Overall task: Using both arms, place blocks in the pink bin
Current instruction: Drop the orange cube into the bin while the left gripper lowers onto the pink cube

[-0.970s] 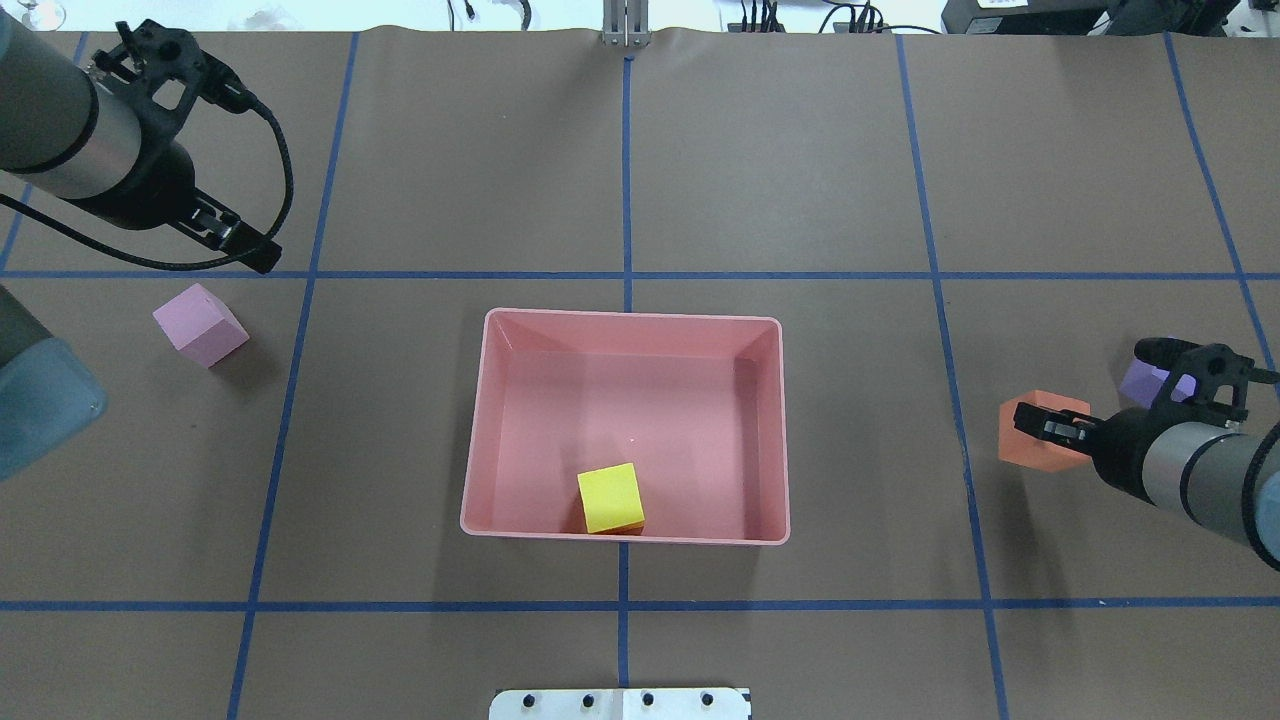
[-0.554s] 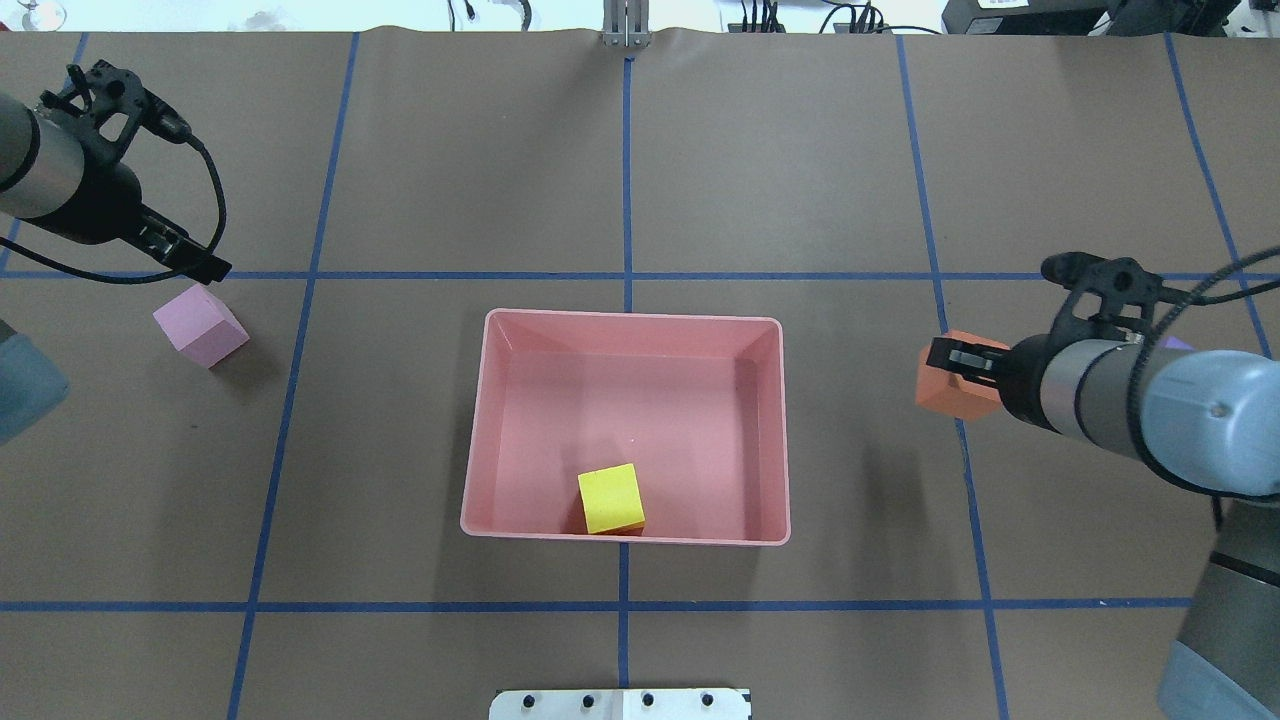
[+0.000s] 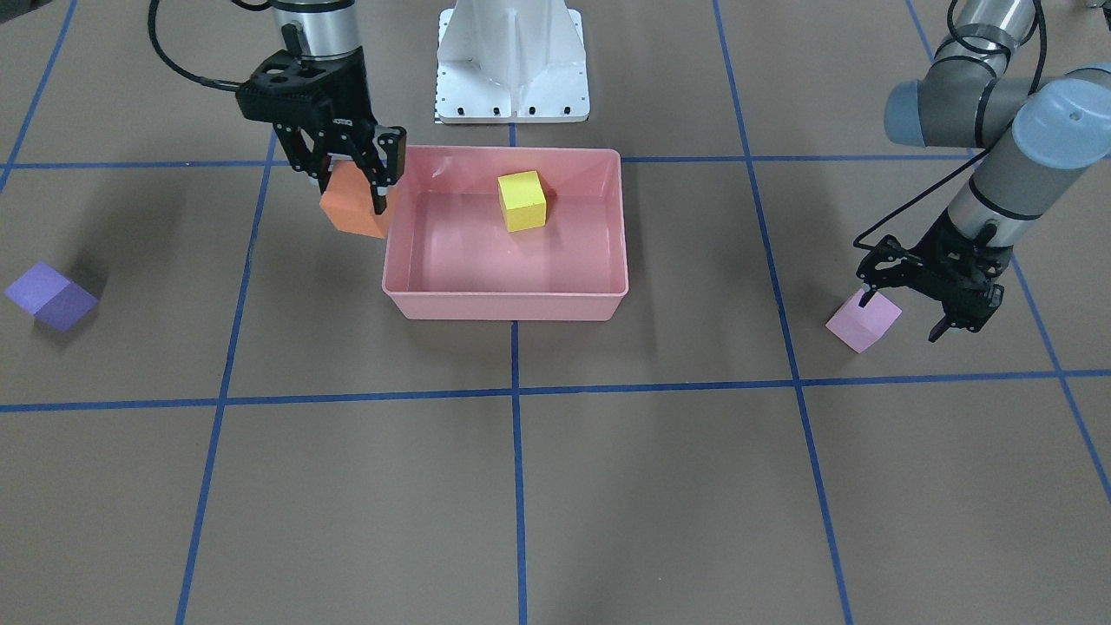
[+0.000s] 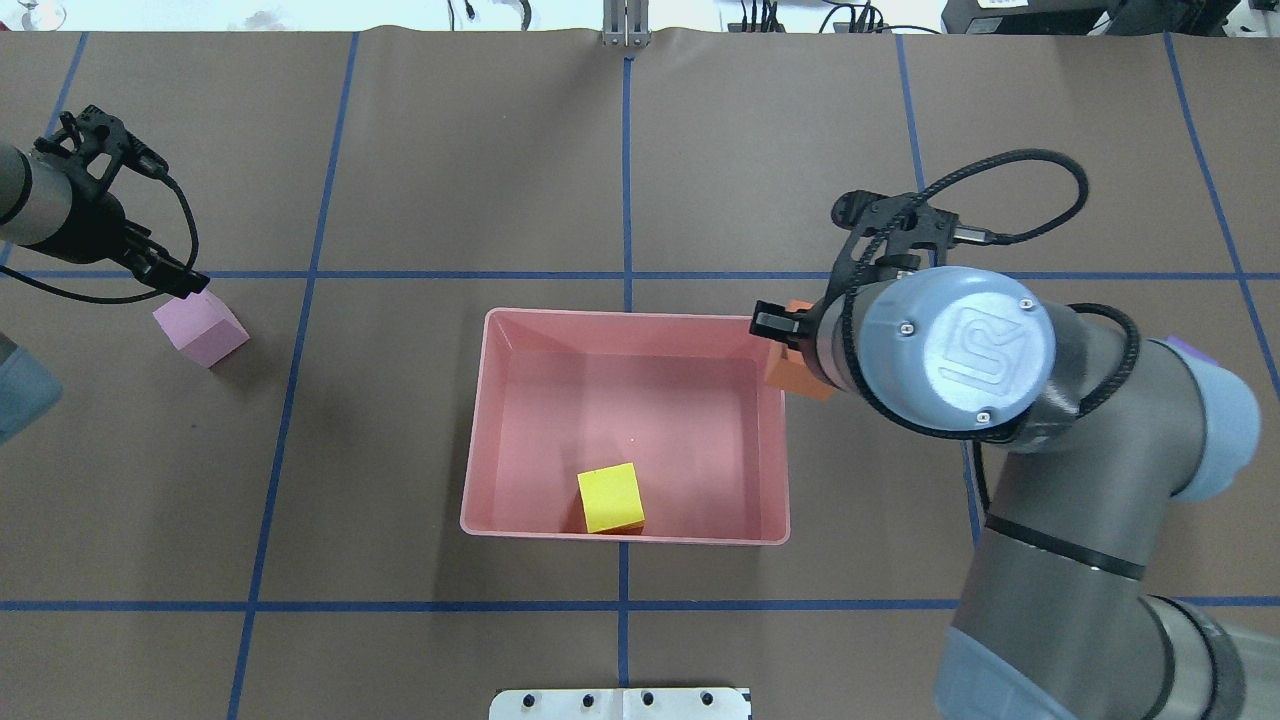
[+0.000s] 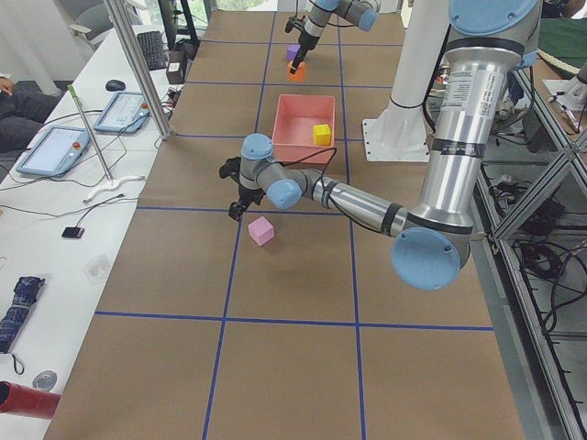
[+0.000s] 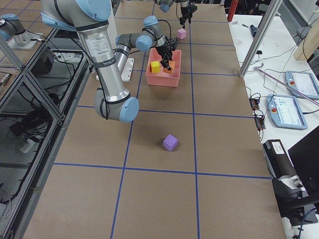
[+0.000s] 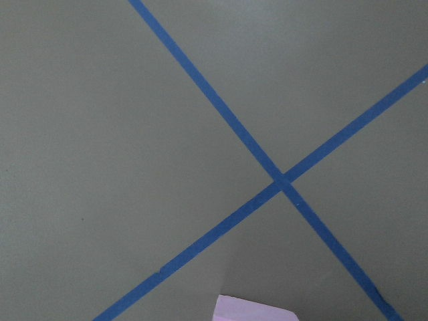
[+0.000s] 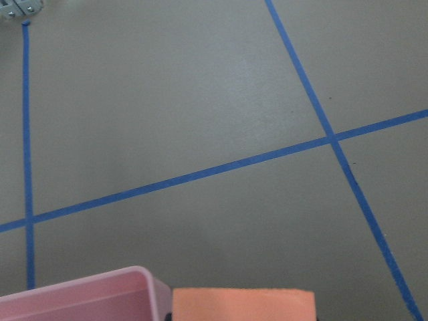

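Front-facing: we see the right gripper (image 3: 354,193) clamped on the orange cube (image 3: 347,219), which is held at the corner of the pink bin (image 3: 503,308) on the robot's right. The yellow cube (image 3: 522,201) sits inside, by the wall nearest the robot's base. The left gripper (image 3: 903,318) has its fingers spread over the pale pink-lilac cube (image 3: 862,323) and grips nothing. The dark purple cube (image 3: 50,297) lies alone, well apart.
Overhead: the right arm's wrist joint covers that gripper, so we see only a sliver of orange beside the bin's right wall. The purple cube is barely visible behind the arm. The left gripper's tips end at the lilac cube's far edge.
Exterior left: here we see a gap between the near gripper and the lilac cube.
Exterior right: the purple cube lies in plain sight on the table. From this angle the orange cube overlaps the bin's interior.
Left wrist: we see only a strip of the lilac cube at the lower edge, below crossing blue tape lines (image 7: 281,179). No fingers show.
Right wrist: the orange cube sits at the lower edge, with the bin's rounded corner just beside it.
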